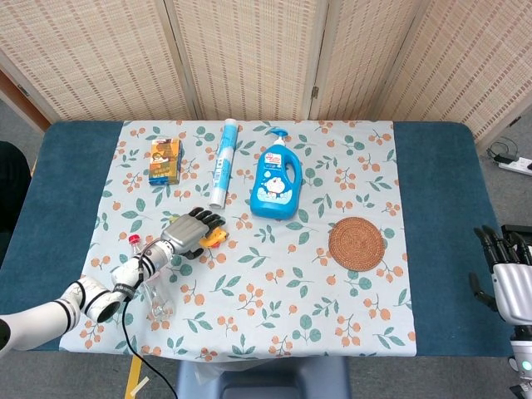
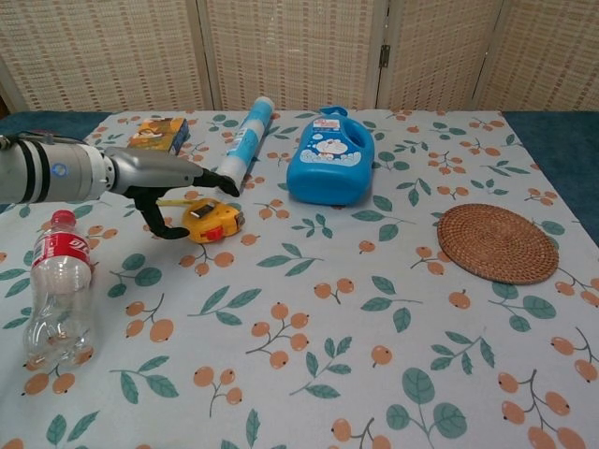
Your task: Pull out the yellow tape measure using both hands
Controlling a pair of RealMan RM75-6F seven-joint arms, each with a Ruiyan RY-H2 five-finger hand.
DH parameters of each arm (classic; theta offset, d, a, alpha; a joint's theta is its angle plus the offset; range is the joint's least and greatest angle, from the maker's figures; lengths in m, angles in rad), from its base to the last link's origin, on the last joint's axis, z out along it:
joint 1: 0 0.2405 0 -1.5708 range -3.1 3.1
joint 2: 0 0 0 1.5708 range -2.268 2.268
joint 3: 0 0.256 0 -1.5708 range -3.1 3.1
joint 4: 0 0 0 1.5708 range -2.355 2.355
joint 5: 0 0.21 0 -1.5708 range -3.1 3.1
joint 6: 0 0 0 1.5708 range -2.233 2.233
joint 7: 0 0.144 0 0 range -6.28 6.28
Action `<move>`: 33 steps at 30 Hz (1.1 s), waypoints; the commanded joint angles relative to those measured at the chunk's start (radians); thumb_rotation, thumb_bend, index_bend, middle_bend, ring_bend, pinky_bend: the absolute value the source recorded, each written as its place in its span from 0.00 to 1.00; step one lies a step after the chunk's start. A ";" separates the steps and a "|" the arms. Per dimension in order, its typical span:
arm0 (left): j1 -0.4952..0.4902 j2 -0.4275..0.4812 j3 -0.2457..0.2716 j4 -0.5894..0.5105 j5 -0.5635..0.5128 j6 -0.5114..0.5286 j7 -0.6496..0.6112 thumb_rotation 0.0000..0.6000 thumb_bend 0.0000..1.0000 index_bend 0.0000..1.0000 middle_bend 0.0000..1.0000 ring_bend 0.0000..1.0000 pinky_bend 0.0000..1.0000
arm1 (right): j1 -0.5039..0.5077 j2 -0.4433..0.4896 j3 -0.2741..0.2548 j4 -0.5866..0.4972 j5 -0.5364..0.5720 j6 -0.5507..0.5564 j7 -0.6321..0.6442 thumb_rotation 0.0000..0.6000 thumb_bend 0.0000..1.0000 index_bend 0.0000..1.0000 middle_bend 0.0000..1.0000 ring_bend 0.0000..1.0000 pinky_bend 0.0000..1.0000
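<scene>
Nearest the chest camera: clear plastic bottle [image 2: 58, 290] with red cap and label, lying on the tablecloth [image 2: 309, 355] near the table's front-left corner, beside the left forearm.

Yellow tape measure [image 2: 212, 223] sits on the left half of the table, midway between front and back edges, just in front of the rolled blue-and-white tube [image 2: 245, 145]. A short yellow strip shows at its left side, under the fingers; I cannot tell whether that is blade already drawn out.

Left hand [image 2: 159, 187]: stretched flat over the tape measure, dark fingers spread, some curling down beside the case. Chest view shows fingers close to the case but no clear closure round it, so I read the hand as open, nothing held; whether a fingertip touches the case I cannot tell.

Right hand [image 1: 503, 270]: off the table's right edge, well apart from the work, fingers spread and pointing forward, holding nothing.

Other items: blue detergent bottle [image 2: 330, 164] toward the back centre, orange box [image 1: 165, 160] back-left, woven coaster [image 2: 498, 243] on the right half.

Step, as judged: reach-and-grasp of the case by the left hand, not yet complete. Pull not begun.

Next move calls for: left hand closing on the case to anchor it, then right hand crossing most of the table to pinch the blade tab. Tab side not resolved in either view.
</scene>
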 commanded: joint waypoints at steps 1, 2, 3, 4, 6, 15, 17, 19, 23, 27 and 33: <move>-0.016 -0.015 0.004 0.021 -0.028 -0.028 0.023 1.00 0.49 0.11 0.10 0.04 0.00 | -0.001 -0.002 0.000 0.002 0.004 -0.002 0.001 1.00 0.49 0.06 0.11 0.17 0.00; -0.019 -0.017 0.005 0.025 -0.036 -0.034 0.028 1.00 0.49 0.11 0.10 0.04 0.00 | 0.000 -0.002 0.000 0.003 0.005 -0.003 0.001 1.00 0.49 0.06 0.11 0.17 0.00; -0.021 -0.019 0.006 0.029 -0.043 -0.039 0.035 1.00 0.49 0.12 0.10 0.04 0.00 | 0.000 -0.003 0.000 0.003 0.006 -0.004 0.000 1.00 0.49 0.06 0.11 0.17 0.00; -0.023 -0.021 0.007 0.033 -0.052 -0.043 0.042 1.00 0.49 0.12 0.10 0.04 0.00 | 0.001 -0.003 0.001 0.003 0.006 -0.005 0.000 1.00 0.49 0.06 0.11 0.17 0.00; -0.022 -0.021 0.007 0.034 -0.067 -0.043 0.048 1.00 0.49 0.13 0.10 0.04 0.00 | 0.002 -0.004 0.002 0.003 0.006 -0.007 -0.001 1.00 0.49 0.06 0.11 0.17 0.00; -0.001 0.006 0.024 0.012 -0.119 -0.037 0.071 1.00 0.49 0.18 0.11 0.06 0.00 | 0.009 -0.007 0.003 0.003 0.004 -0.015 -0.005 1.00 0.49 0.06 0.11 0.17 0.00; 0.003 0.014 0.027 0.000 -0.130 -0.038 0.073 1.00 0.49 0.18 0.11 0.06 0.00 | 0.010 -0.008 0.002 0.003 0.004 -0.018 -0.007 1.00 0.49 0.06 0.11 0.17 0.00; 0.006 0.018 0.028 -0.011 -0.139 -0.036 0.071 1.00 0.49 0.17 0.11 0.06 0.00 | 0.011 -0.009 0.002 0.003 0.003 -0.018 -0.008 1.00 0.49 0.06 0.11 0.17 0.00; 0.006 0.017 0.028 -0.024 -0.151 -0.040 0.067 1.00 0.48 0.13 0.11 0.06 0.00 | 0.011 -0.009 0.001 0.001 0.002 -0.018 -0.010 1.00 0.49 0.06 0.11 0.17 0.00; 0.004 0.002 0.027 -0.014 -0.158 -0.030 0.078 1.00 0.43 0.12 0.11 0.06 0.00 | 0.008 -0.007 0.001 -0.001 0.004 -0.016 -0.009 1.00 0.49 0.06 0.11 0.17 0.00; 0.011 -0.024 0.026 0.005 -0.161 0.011 0.098 1.00 0.35 0.17 0.13 0.11 0.00 | 0.000 -0.004 -0.001 -0.001 0.007 -0.008 -0.005 1.00 0.49 0.06 0.11 0.17 0.00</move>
